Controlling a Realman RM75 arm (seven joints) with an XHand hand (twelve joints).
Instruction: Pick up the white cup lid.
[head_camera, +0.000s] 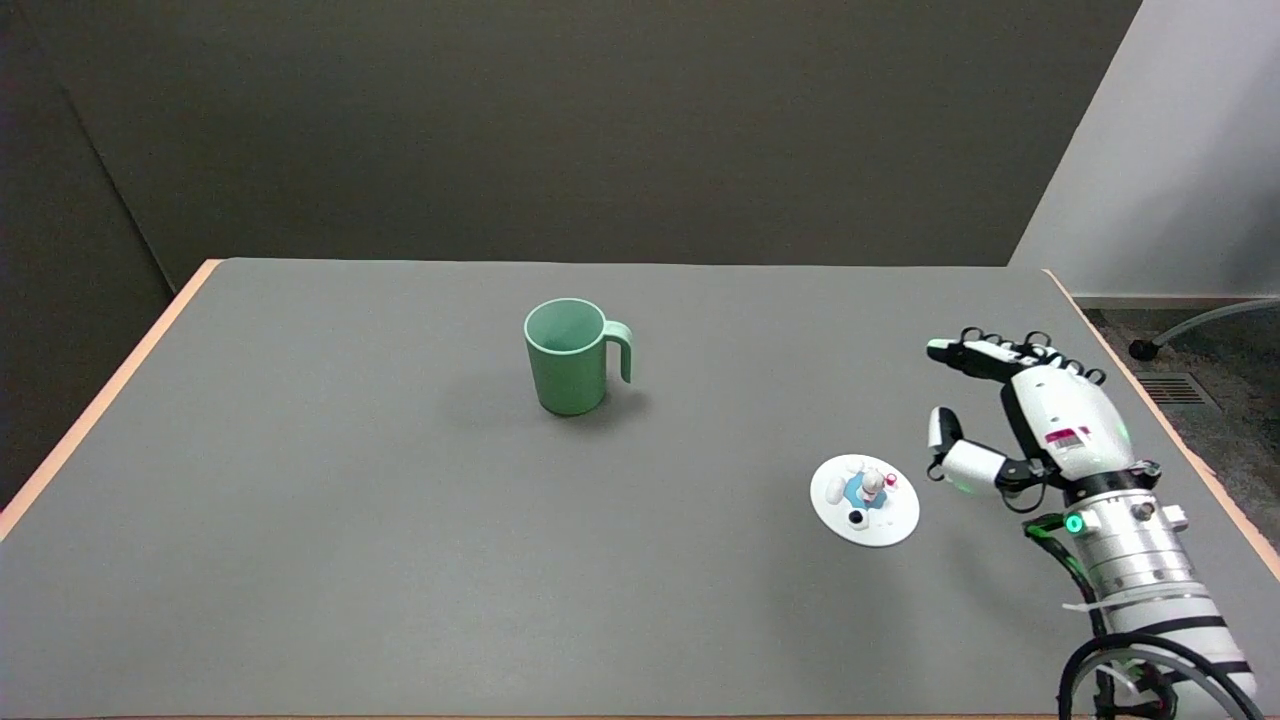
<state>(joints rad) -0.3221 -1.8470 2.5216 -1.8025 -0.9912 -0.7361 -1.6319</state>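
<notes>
The white cup lid (865, 499) lies flat on the grey table (400, 520), right of centre, with small white, blue and red figures on top of it. My right hand (1020, 420) hovers just to the right of the lid, apart from it. Its fingers are stretched toward the left, the thumb points left toward the lid, and it holds nothing. The white arm runs down to the lower right corner.
A green mug (572, 356) stands upright near the table's middle, handle to the right, well left of the lid. The table's right edge (1150, 390) runs close behind my hand. A hose lies on the floor beyond it.
</notes>
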